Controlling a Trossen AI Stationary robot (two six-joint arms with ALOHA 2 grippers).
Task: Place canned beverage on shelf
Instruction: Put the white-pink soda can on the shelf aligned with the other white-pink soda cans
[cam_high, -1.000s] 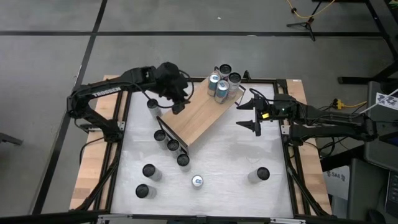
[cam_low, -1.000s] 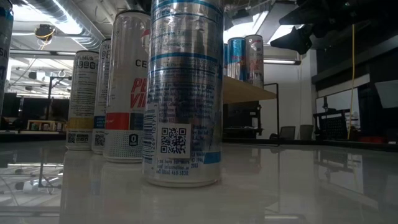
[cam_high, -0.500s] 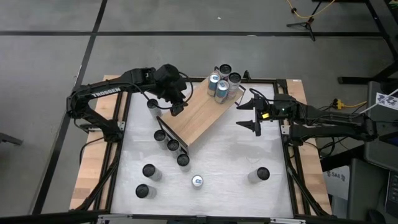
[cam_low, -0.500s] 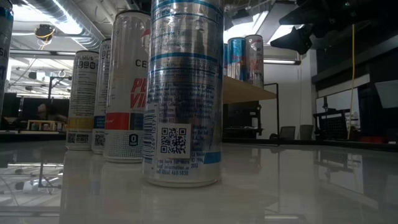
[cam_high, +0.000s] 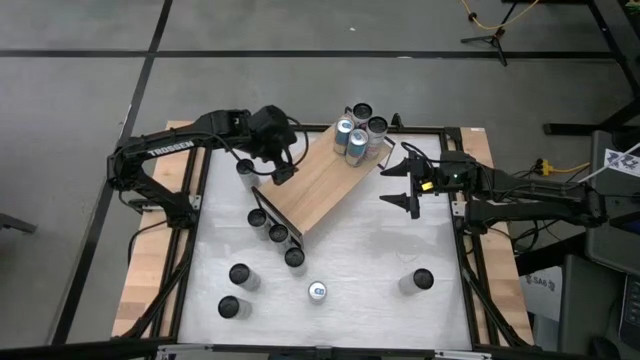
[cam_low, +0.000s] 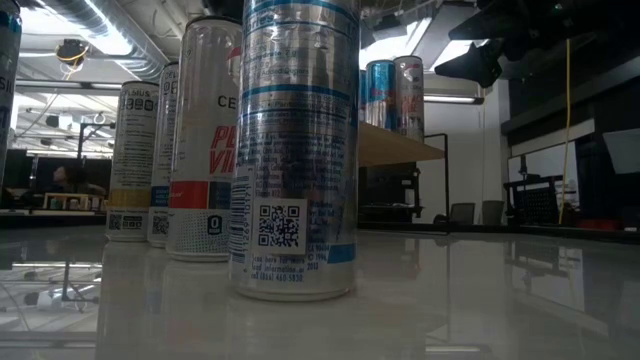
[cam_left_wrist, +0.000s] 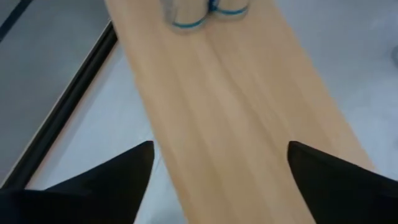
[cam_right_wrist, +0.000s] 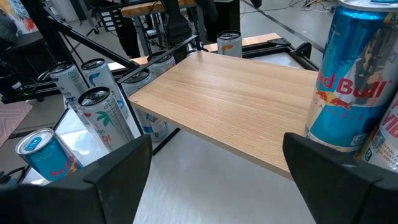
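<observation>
- Shelf lies diagonally mid-table, with four cans clustered at its far end.
- Left gripper hovers over its near-left end, fingers spread wide, empty.
- Right gripper waits beside the shelf's right end, open, holding nothing.

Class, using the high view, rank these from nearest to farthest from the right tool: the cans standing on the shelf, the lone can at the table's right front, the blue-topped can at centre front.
From the right tool:
1. Cans on the shelf, at its far end.
2. Lone can, right front.
3. Blue-topped can, centre front.
</observation>
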